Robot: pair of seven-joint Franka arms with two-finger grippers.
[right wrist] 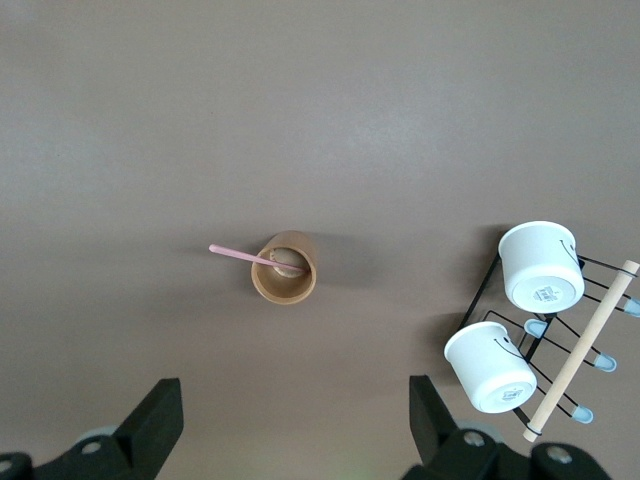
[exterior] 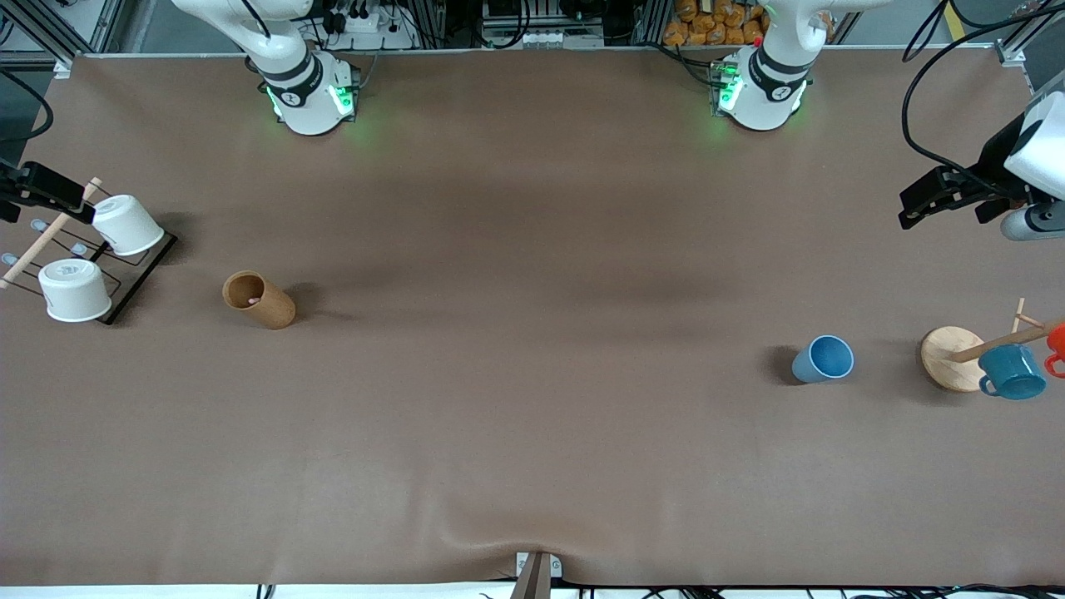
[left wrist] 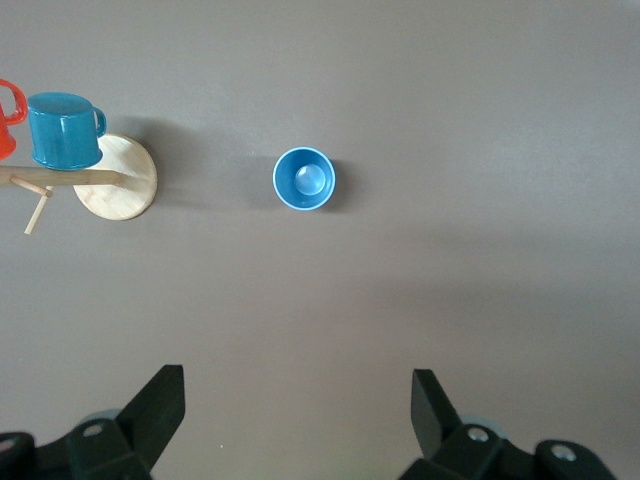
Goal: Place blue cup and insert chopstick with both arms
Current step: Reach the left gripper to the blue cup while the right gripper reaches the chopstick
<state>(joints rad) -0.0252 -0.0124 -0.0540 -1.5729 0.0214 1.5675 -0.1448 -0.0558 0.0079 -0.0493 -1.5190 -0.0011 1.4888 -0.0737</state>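
Observation:
The blue cup stands upright with its mouth up, toward the left arm's end of the table; it also shows in the left wrist view. The pale-pink chopstick stands leaning in a brown cylinder; in the front view only its tip shows in the cylinder's mouth. My left gripper is open and empty, high over the left arm's end of the table; its own view shows the jaws wide apart. My right gripper is open and empty, high over the white-cup rack; its own view shows the same.
A wooden mug tree with a round base holds a teal mug and an orange mug beside the blue cup. A black wire rack holds two white cups and a wooden rod at the right arm's end.

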